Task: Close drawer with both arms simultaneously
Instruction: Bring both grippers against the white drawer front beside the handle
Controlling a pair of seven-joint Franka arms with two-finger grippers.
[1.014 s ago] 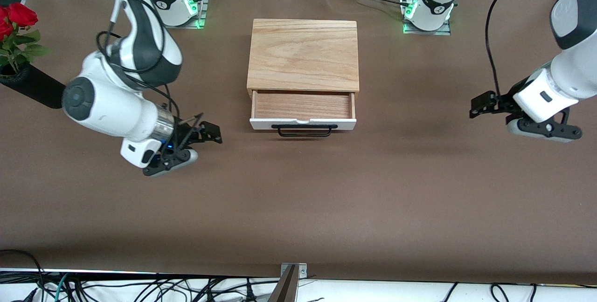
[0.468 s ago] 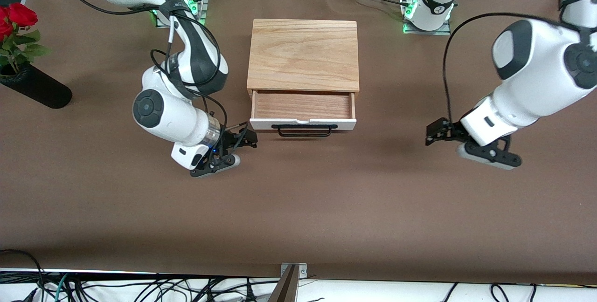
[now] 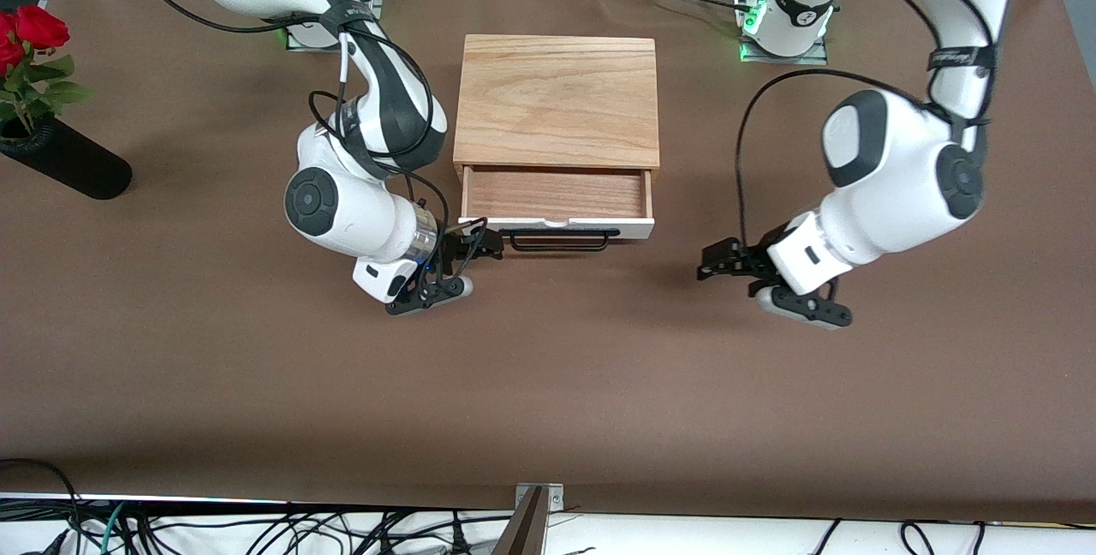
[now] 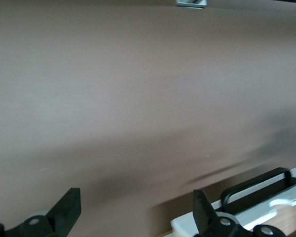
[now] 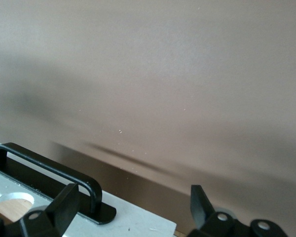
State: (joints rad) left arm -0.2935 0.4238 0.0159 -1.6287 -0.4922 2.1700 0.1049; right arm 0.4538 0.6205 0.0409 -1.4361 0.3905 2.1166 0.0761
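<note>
A brown counter [image 3: 548, 384] seen from a high camera carries a small oak-coloured box [image 3: 558, 101] near its middle. The drawer [image 3: 556, 204] of the box stands pulled out toward the front camera, showing an empty light-wood tray, a white front panel and a wide black wire handle [image 3: 558, 239].

The right arm [image 3: 351, 195] reaches down from its base, and the right gripper [image 3: 479, 248] is held high by the drawer's white panel, at the corner toward the right arm's end of the counter, close to the end of the handle. In the right wrist view its fingers [image 5: 64, 210] are spread wide apart, with the handle and the white panel showing beside one of them; whether they touch the panel cannot be told.

The left arm [image 3: 890, 187] bends down over the bare counter toward its own end. The left gripper [image 3: 717, 262] is apart from the drawer's other corner. In the left wrist view its fingers [image 4: 69, 212] are spread wide and hold nothing.

A black vase [image 3: 64, 163] with red roses [image 3: 26, 32] stands at the right arm's end of the counter, well apart from the box.
</note>
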